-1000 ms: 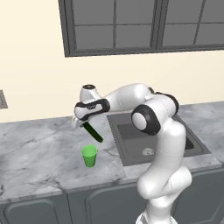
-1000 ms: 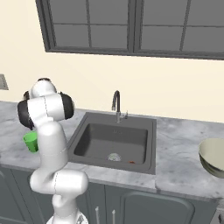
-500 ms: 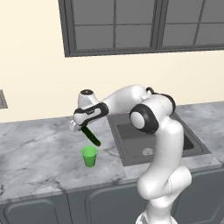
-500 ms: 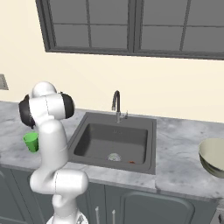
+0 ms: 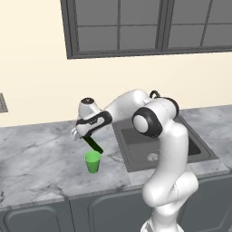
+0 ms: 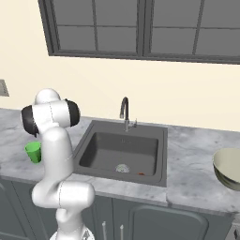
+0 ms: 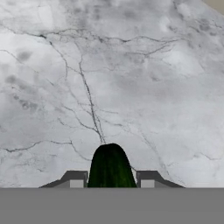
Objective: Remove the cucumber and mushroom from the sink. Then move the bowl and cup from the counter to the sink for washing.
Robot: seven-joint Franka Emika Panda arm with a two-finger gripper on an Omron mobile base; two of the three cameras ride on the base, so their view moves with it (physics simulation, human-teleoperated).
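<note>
1. You have the pincer (image 5: 87, 138) pinching the cucumber (image 5: 93, 144), which hangs tilted above the desk (image 5: 41, 158), left of the sink (image 6: 140, 151).
2. In the hand view the cucumber's dark tip (image 7: 110, 166) sits between the two fingertips (image 7: 75, 179), over bare marbled stone.
3. The cup (image 5: 93, 161) stands just below and beside the cucumber; I cannot tell whether they touch.
4. Judged step: setting the cucumber down out of the sink.
5. Your next move calls for lowering it clear of the cup, then letting go.
6. The mushroom (image 6: 142, 174) appears to lie in the basin; the bowl (image 6: 228, 167) waits at the far right.
</note>
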